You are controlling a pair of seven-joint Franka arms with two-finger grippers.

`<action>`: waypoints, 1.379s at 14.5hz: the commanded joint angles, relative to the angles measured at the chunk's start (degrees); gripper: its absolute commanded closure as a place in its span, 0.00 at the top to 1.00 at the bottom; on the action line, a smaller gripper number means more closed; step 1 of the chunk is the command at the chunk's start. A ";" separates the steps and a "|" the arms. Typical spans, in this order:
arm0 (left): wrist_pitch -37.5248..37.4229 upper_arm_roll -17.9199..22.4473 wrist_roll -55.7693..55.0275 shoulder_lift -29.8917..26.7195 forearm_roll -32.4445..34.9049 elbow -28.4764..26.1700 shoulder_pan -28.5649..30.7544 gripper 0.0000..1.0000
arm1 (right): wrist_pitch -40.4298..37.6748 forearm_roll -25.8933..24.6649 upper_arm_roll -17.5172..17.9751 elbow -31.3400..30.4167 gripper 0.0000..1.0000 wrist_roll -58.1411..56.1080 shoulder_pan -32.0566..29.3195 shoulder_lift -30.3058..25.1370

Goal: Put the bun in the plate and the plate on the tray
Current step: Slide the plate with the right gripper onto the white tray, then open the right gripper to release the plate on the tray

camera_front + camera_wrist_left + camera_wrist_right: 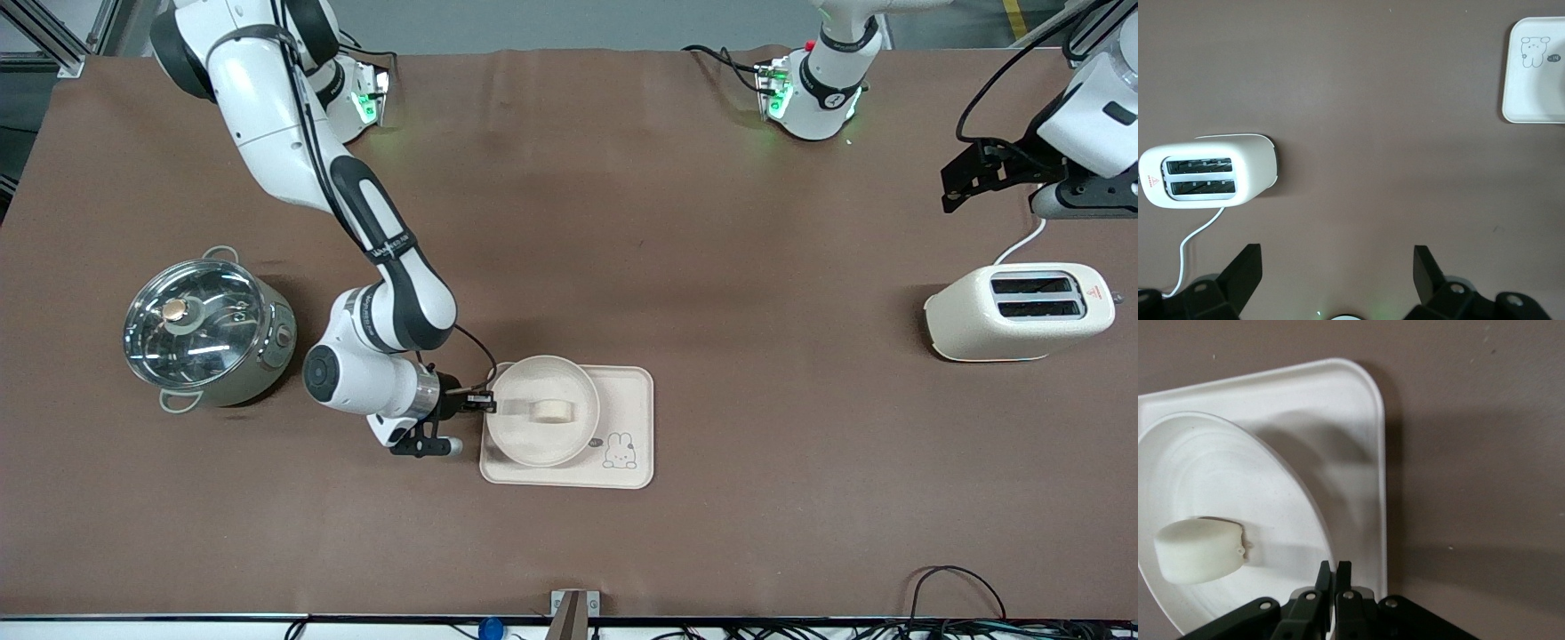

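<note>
The round cream plate (533, 382) lies over the rabbit-printed tray (627, 391), at the tray's end toward the right arm. The pale bun (557, 410) sits in the plate. My right gripper (487, 404) is shut on the plate's rim. In the right wrist view its fingers (1327, 577) clamp the rim of the plate (1218, 467), with the bun (1198, 550) inside and the tray (1338, 420) under it. The plate casts a shadow on the tray; I cannot tell whether it rests flat. My left gripper (956, 187) waits open and empty, high over the table near the toaster.
A cream toaster (1018, 311) with its white cord stands toward the left arm's end, also in the left wrist view (1205, 177). A steel pot with a glass lid (204, 329) stands beside the right arm. The left wrist view shows the tray's rabbit end (1535, 93).
</note>
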 commanded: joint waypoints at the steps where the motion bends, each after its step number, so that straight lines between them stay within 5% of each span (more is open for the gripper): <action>1: -0.45 0.27 1.26 -1.12 -1.25 -0.86 -0.11 1.00 | 0.07 -2.17 0.35 4.10 0.00 4.29 1.32 2.79; 12: -0.45 0.44 1.17 -0.69 -1.08 -0.25 -0.03 1.00 | 0.16 -6.58 -0.09 7.44 0.03 8.70 1.85 5.60; 13: -0.45 0.53 1.26 -0.51 -0.90 0.01 -0.03 1.00 | 0.16 -6.58 -0.01 7.44 0.15 8.78 1.68 5.60; 15: -0.45 0.62 1.17 -0.34 -0.55 0.45 -0.03 1.00 | 0.25 -6.14 0.17 7.44 0.62 9.22 1.41 5.43; 17: -0.45 0.62 1.08 0.37 -0.46 1.51 -0.11 1.00 | 0.33 -5.35 0.34 7.44 0.91 9.31 1.41 4.64; 18: -0.45 0.62 1.17 0.46 -0.46 1.51 -0.11 1.00 | 0.33 -4.30 0.26 7.35 1.00 9.31 1.50 3.68; 20: -0.45 0.62 1.17 0.54 -0.55 1.60 -0.11 1.00 | -0.36 -3.15 0.26 6.83 1.00 8.70 0.80 1.92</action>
